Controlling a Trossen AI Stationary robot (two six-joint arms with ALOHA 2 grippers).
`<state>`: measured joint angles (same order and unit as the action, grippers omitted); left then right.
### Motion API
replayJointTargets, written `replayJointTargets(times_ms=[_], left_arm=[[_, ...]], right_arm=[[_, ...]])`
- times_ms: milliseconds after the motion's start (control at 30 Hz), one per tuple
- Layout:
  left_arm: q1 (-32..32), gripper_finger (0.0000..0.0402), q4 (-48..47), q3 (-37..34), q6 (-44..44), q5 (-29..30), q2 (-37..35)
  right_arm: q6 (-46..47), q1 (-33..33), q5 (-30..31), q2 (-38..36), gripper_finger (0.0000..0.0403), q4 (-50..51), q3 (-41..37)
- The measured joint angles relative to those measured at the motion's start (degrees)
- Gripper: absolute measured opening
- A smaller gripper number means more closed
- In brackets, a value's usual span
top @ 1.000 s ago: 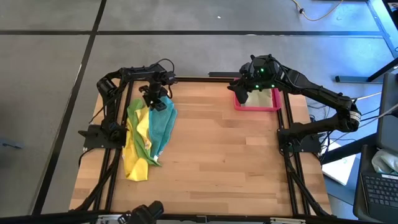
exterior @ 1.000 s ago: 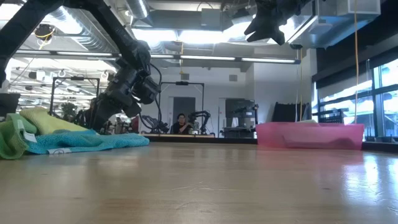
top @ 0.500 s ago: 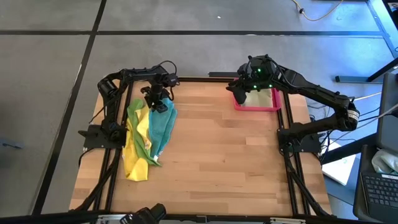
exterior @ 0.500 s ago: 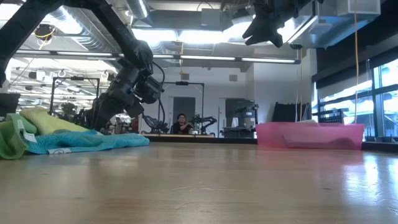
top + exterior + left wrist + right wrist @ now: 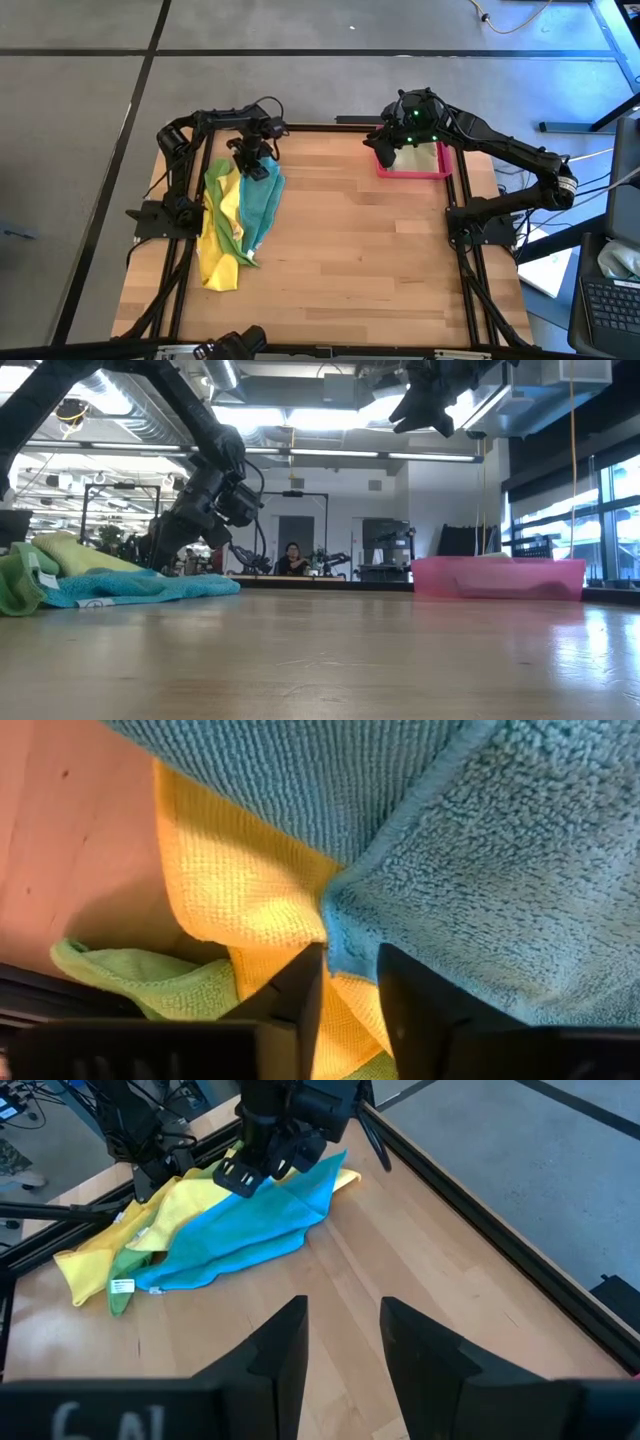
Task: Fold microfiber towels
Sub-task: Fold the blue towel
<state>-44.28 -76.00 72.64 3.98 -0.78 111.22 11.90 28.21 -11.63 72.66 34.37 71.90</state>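
Observation:
Several microfiber towels lie in an overlapping heap at the table's left. The teal towel is on top, with a yellow towel and a bright green towel under and beside it. My left gripper is down at the heap's far end, its fingers narrowly apart on either side of the teal towel's far corner. My right gripper hangs open and empty, high above the pink tray. My left gripper comes down steeply from above with the teal towel's far corner in the narrow gap between its fingertips. Yellow cloth lies just beneath that corner. The towel lies flat on the heap. I cannot tell whether the fingers touch it.
The pink tray stands at the table's far right corner. Bare wood stretches from the heap to the right and near edges. Black frame rails run along the table's left and right sides.

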Motion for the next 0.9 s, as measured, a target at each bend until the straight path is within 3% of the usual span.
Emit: replayJointTargets(times_ms=[200,500,900], left_arm=[[-0.05,0.0007,-0.03,0.00,0.87,-0.78,0.00],[1.04,0.0001,-4.54,5.01,2.83,-1.80,-0.72],[8.43,0.0000,-8.20,17.63,-1.03,-9.35,-12.16]], right_arm=[[-0.05,0.00,0.02,0.00,0.0129,-0.02,0.00],[-0.27,0.01,0.02,0.00,0.0129,-0.63,0.00],[-5.69,0.02,-0.02,0.64,0.0129,-1.81,0.00]])
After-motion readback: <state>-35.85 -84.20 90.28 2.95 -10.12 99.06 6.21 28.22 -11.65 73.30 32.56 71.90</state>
